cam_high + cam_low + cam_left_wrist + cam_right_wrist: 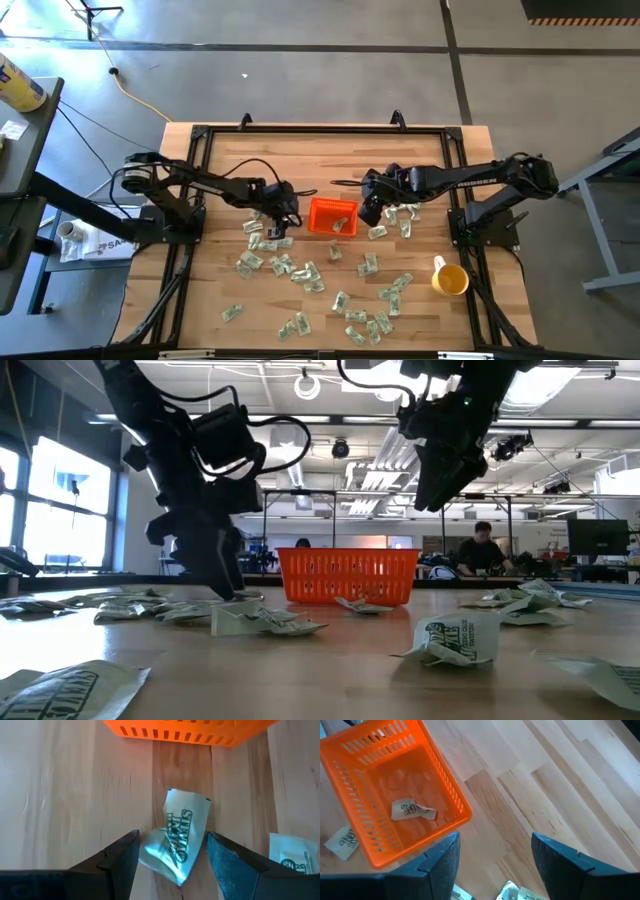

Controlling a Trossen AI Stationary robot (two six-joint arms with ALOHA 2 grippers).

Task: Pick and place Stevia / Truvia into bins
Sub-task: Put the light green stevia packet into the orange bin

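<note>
Sachets of Stevia (300, 272) lie scattered over my wooden worktop (220, 280), most of them nearer the front edge and a few beside the orange bin (331, 216), which sits around the middle between my two arms. One sachet (412, 810) already lies crumpled inside the bin, on its floor.

My left fingers (170, 865) are down at the worktop just beside the bin's left side. They are spread, one on each side of a crumpled pale green and white sachet (176, 845) that lies flat on the wood; neither finger presses it that I can see, so nothing is pinched. Another sachet (292, 854) rests close by, off to one side of it. In the low view this left gripper (225, 575) reaches right down to the surface among several packets.

My right fingers (492, 865) are spread too and hold nothing. The right gripper (372, 212) hangs above the worktop at the bin's right side, clear of the wood, as the low view shows it raised well over the basket. Bare planks show between those fingers, with the bin's corner near them and a few more sachets at the edge.

A yellow cup (450, 279) stands toward the right front corner, well apart from the bin.
</note>
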